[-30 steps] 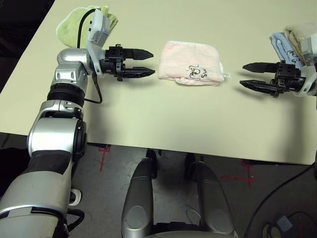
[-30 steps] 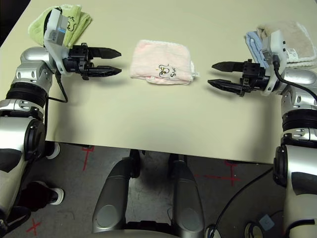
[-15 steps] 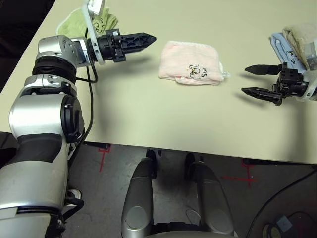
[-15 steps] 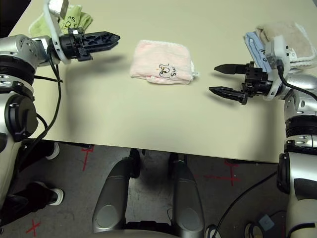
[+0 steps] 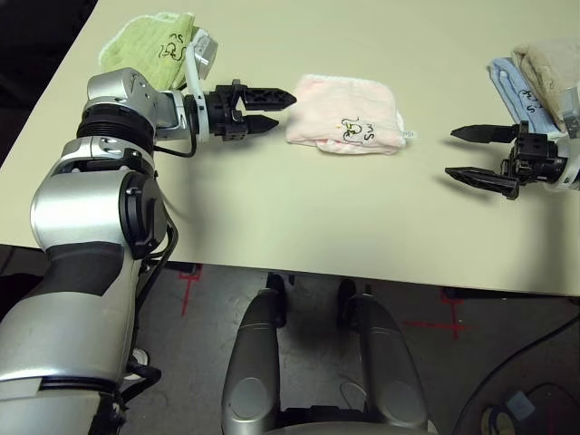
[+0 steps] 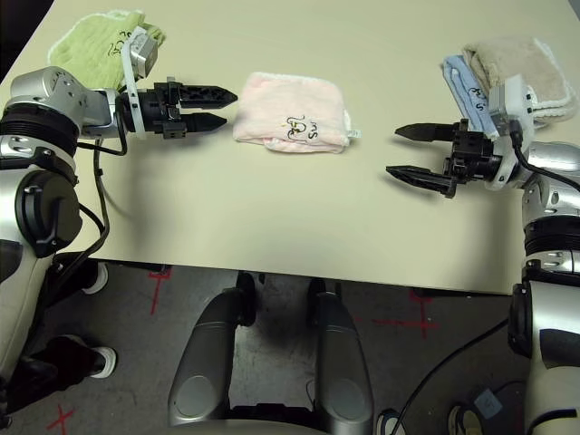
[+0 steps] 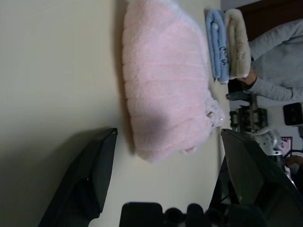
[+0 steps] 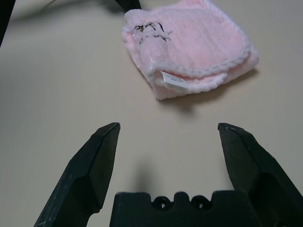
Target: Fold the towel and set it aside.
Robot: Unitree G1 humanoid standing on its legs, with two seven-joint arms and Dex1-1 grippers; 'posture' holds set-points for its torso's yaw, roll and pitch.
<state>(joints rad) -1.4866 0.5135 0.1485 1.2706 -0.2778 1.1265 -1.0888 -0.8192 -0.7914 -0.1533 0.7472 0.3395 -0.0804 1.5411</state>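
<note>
Left eye view: broad pale beige table (image 5: 299, 227), front edge running across the lower half of the picture, dark floor below. On the table near its middle, somewhat toward the far edge, the towel (image 5: 346, 126), a pale pink fluffy terry piece folded into a thick rectangular pad, dark embroidered mark (image 5: 355, 130) facing up near the side toward the front edge, small white label (image 8: 173, 81) poking out from the fold on the side toward the right arm, white scalloped trim along the layered edges. At the far left corner, a light green terry towel (image 5: 150, 43), bunched, with a dark embroidered mark of its own. At the right edge, a stack of folded cloths, blue cloth (image 5: 513, 86) beside beige cloth (image 5: 549, 68), touching each other.

Left of the pink towel, the left gripper (image 5: 275, 108), two black fingers spread apart, empty, tips just beside the towel's left side but apart from it, pointing roughly level across the table. Right of the towel, the right gripper (image 5: 469, 154), released and wide, nothing between its fingers, well apart from the towel's right side, hanging just in front of the blue and beige stack.

Left wrist view: pink towel between the two spread fingers and beyond them, a grey sleeve (image 7: 277, 64) of a person past the folded stack.
</note>
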